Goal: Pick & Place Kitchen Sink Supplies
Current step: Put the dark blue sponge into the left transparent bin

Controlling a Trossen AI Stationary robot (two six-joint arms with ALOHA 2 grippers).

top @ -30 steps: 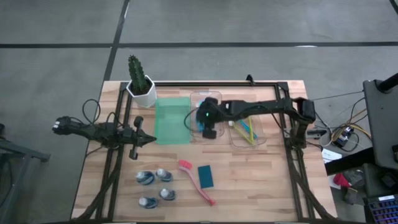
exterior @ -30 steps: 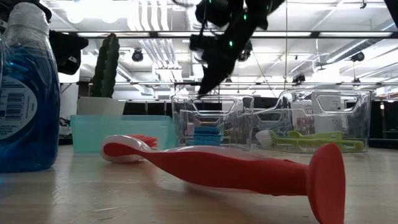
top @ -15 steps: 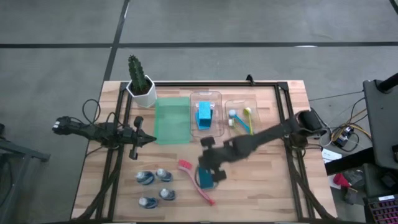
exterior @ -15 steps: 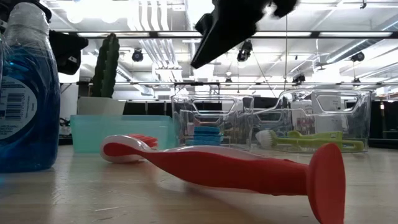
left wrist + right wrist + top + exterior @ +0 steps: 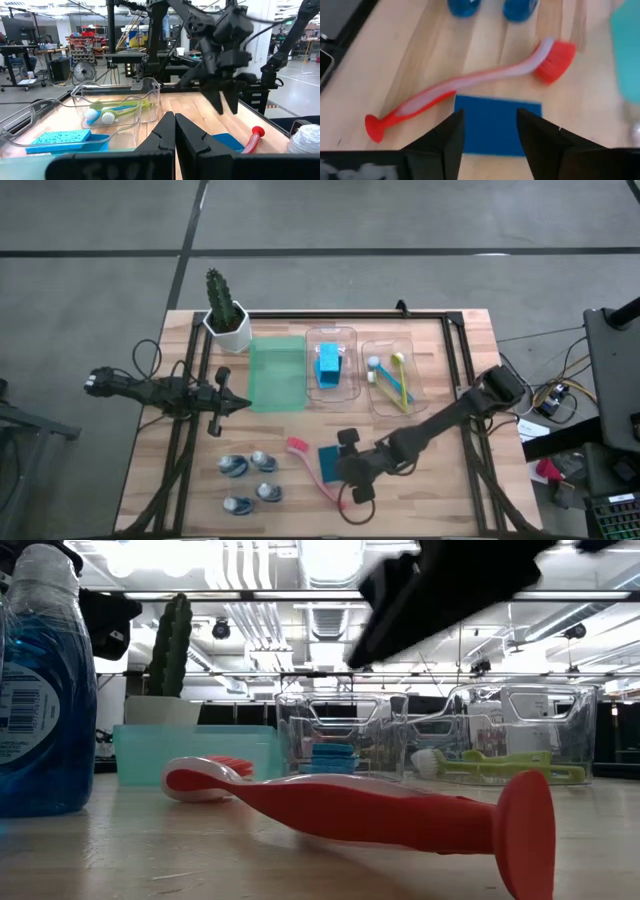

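A blue block sponge lies flat on the table, beside a pink long-handled brush. My right gripper hangs open just above the sponge, slanting down, with a finger on either side and touching nothing; it also shows in the high view. Several blue-white little bottles stand to the left of the brush. Another blue sponge lies in a clear tray, and white-headed brushes lie in the clear tray beside it. My left gripper waits shut at the table's left.
A green tray and two clear trays stand in a row at the back. A potted cactus stands at the far left corner. Bare wood lies near the front right. A black frame borders the work area.
My right gripper has swung from above the clear tray with the sponge toward the table's near edge, sinking a little, and now hangs over the blue sponge by the pink brush. Nothing on the table has moved.
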